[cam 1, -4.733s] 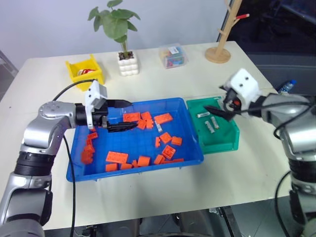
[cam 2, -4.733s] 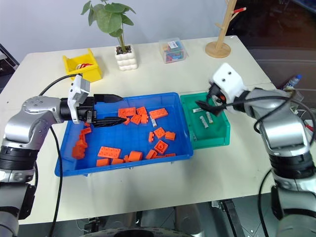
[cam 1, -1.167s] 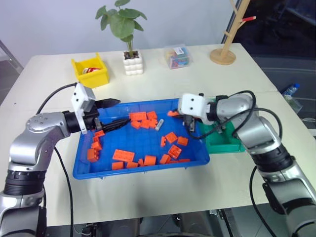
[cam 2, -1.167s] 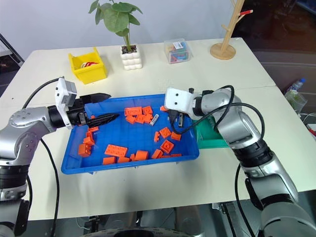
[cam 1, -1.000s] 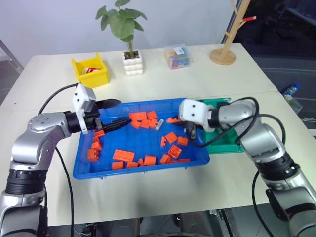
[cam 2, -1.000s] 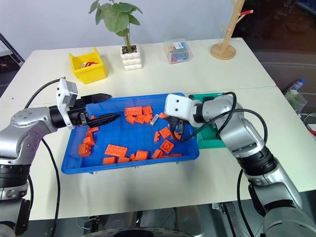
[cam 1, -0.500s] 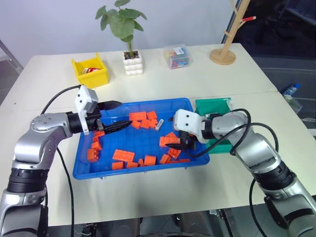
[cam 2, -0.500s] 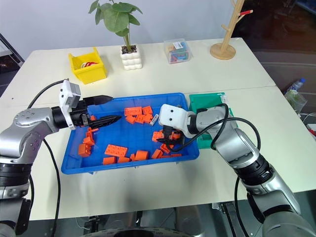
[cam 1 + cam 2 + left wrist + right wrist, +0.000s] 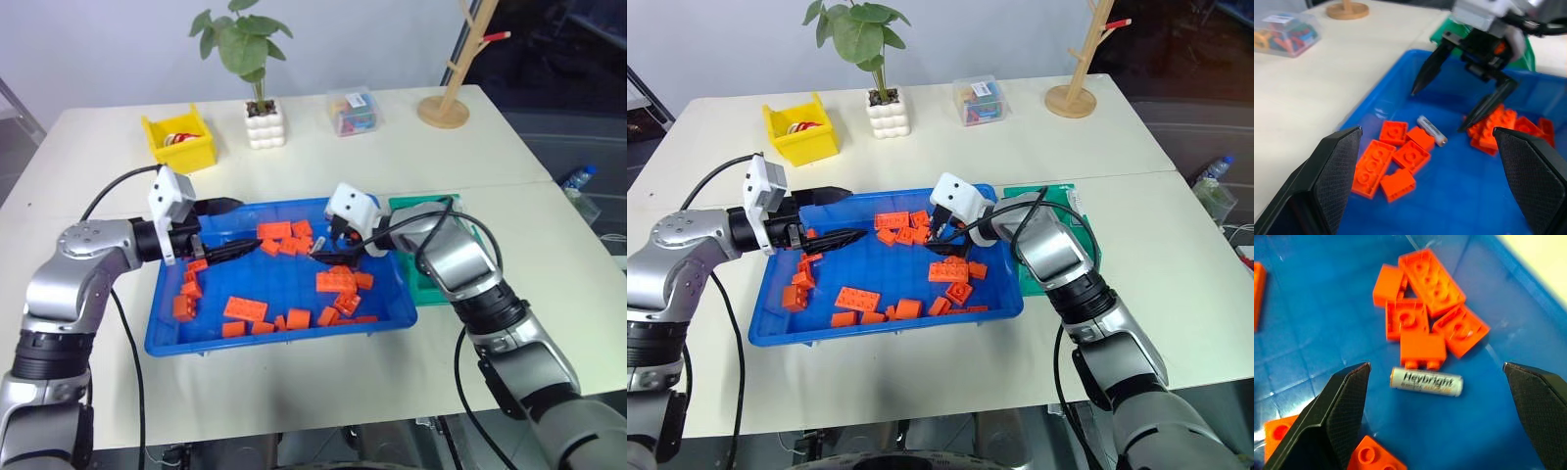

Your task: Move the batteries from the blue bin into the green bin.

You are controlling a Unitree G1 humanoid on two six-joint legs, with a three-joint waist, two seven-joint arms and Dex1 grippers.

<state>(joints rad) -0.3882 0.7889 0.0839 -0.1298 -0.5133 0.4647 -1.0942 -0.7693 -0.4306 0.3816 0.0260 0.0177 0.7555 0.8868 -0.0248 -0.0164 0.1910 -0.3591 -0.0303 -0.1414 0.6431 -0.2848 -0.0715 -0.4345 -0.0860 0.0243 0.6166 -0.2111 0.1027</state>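
**R gripper spread over 1 battery in the blue bin**

Landmark: the blue bin [image 9: 167, 338], sitting mid-table. 1 battery [image 9: 1426, 381] is lying flat on the bin floor near the far rim, just beside a cluster of orange bricks [image 9: 1425, 308]; in the R wrist view its label is reading "Heybright" and 1 brick [image 9: 1422, 351] is lying right next to it, touch or a hair's gap, can't tell. The right gripper [image 9: 333, 250] is hanging directly above that battery w/ its 2 black fingers wide apart, 1 to each side, gripping nothing. In the L wrist view the same fingers are straddling the battery from above, tips not touching it.

The left gripper [image 9: 227, 230] is hovering over the bin's left end, pointing across the bin toward the right gripper, fingers apart & empty. More orange bricks are lying scattered across the bin floor, mostly toward the near & left sides.

The green bin [image 9: 443, 204] is standing against the blue bin's right end, largely covered by the R arm; contents not visible. A yellow bin [image 9: 176, 139], a potted plant [image 9: 257, 98] & a clear box [image 9: 353, 111] are standing beyond the blue bin's far side.
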